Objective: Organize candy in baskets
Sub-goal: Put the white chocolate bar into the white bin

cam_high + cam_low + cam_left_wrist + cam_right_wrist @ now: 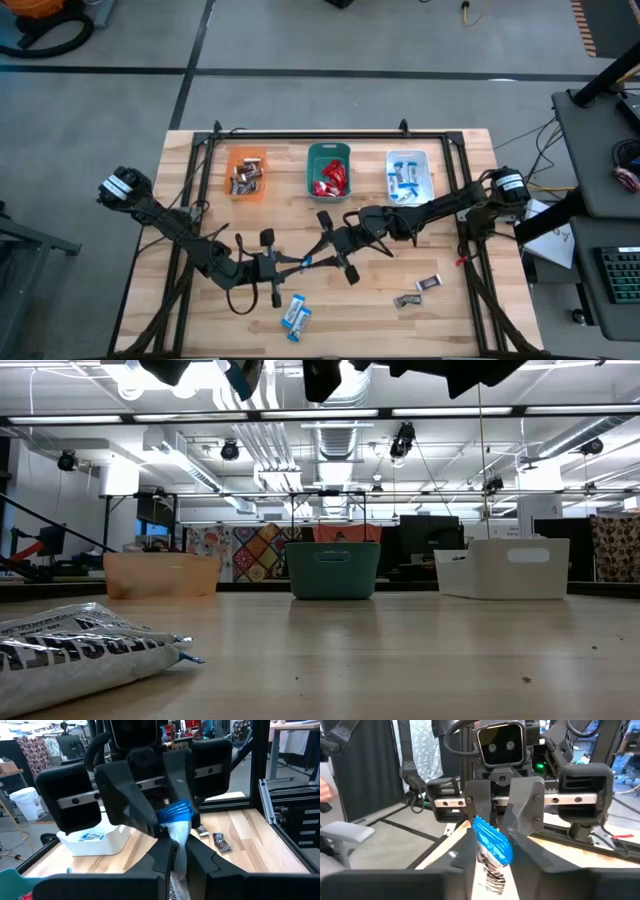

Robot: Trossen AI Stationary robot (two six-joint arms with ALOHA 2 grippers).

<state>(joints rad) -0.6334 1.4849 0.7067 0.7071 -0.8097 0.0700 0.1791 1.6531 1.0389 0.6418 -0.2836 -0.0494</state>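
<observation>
- One blue-and-white candy bar (307,262), crinkled blue wrapper end and white body with dark print, held above the table's middle, between the two grippers.
- Left gripper (296,264) is clamped on one end of that bar; in the left wrist view the fingers (165,855) close on the white part just below the blue crimp (176,813).
- Right gripper (322,255) meets it head-on from the other side, its fingers closing around the same bar at the blue end (491,836). Only the left holds it yet.
- Two more blue-and-white bars (295,315) lie near the front edge, just in front of the left gripper.
- Two dark silver-grey bars (418,291) lie front right, apart from the rest; one blue-and-white wrapper (85,643) fills the near left of the low view.
- Orange basket (247,173) holds silver-grey bars, teal basket (329,172) holds red ones, whitish basket (409,176) holds blue-and-white ones. All three stand in a row along the far side, gaps between them.
- Table (460,320) is light wood with a black frame around its edges; bare wood between the grippers and the baskets.
</observation>
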